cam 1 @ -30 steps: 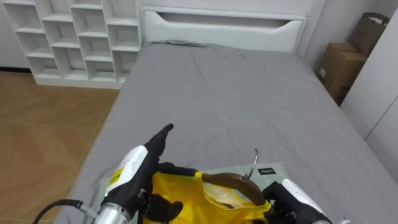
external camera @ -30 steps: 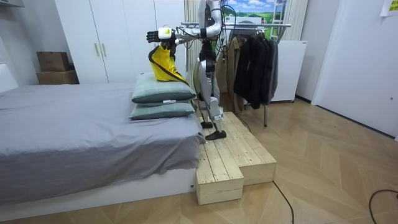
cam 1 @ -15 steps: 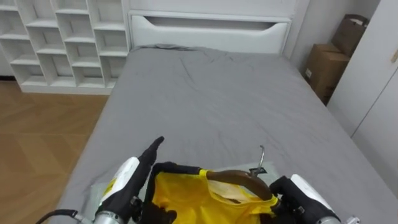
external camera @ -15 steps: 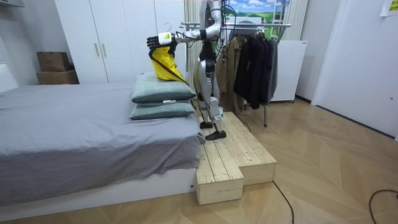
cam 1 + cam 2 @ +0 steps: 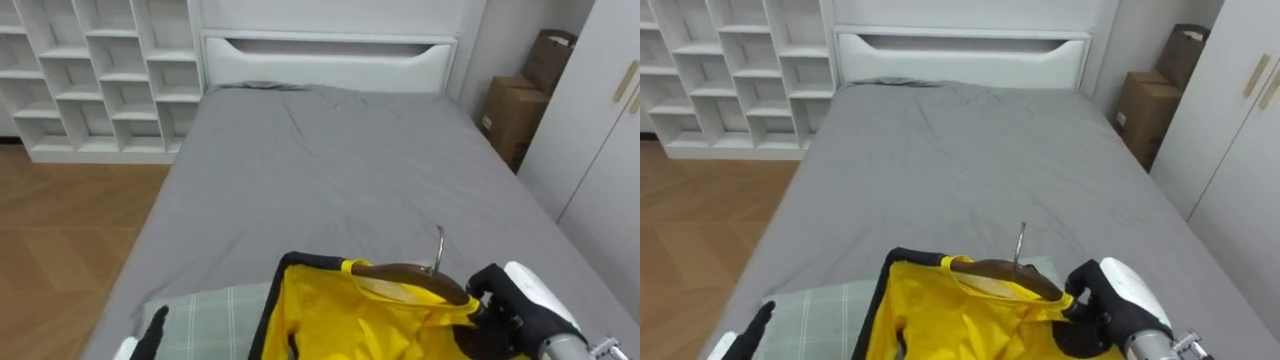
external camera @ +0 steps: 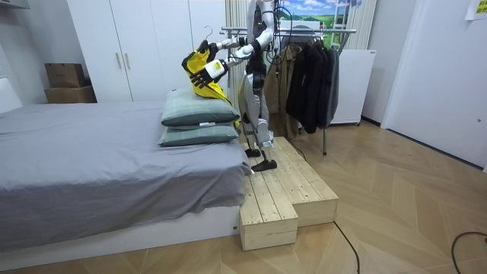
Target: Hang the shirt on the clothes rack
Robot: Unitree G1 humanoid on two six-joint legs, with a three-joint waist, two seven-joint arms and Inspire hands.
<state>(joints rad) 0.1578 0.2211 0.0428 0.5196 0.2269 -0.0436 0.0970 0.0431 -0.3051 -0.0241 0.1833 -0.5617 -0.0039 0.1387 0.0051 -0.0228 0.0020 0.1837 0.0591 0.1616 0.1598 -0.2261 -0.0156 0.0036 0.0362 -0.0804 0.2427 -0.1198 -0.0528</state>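
Left robot hand (image 6: 204, 74) lower, clear of hanger (image 5: 405, 272)

Bright, even light all over. Soft shadows lie in the bed's (image 5: 330, 170) folds beyond the right hand (image 5: 517, 298).

Two pillows (image 6: 199, 109) (stacked), one yellow garment (image 5: 345, 322), one wooden hanger (image 5: 400, 271), one bed (image 5: 320, 170).

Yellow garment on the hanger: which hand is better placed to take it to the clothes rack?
Right. The right hand grips the end of the wooden hanger carrying the yellow garment, while the left hand is open, lower and apart from it, above the pillows.
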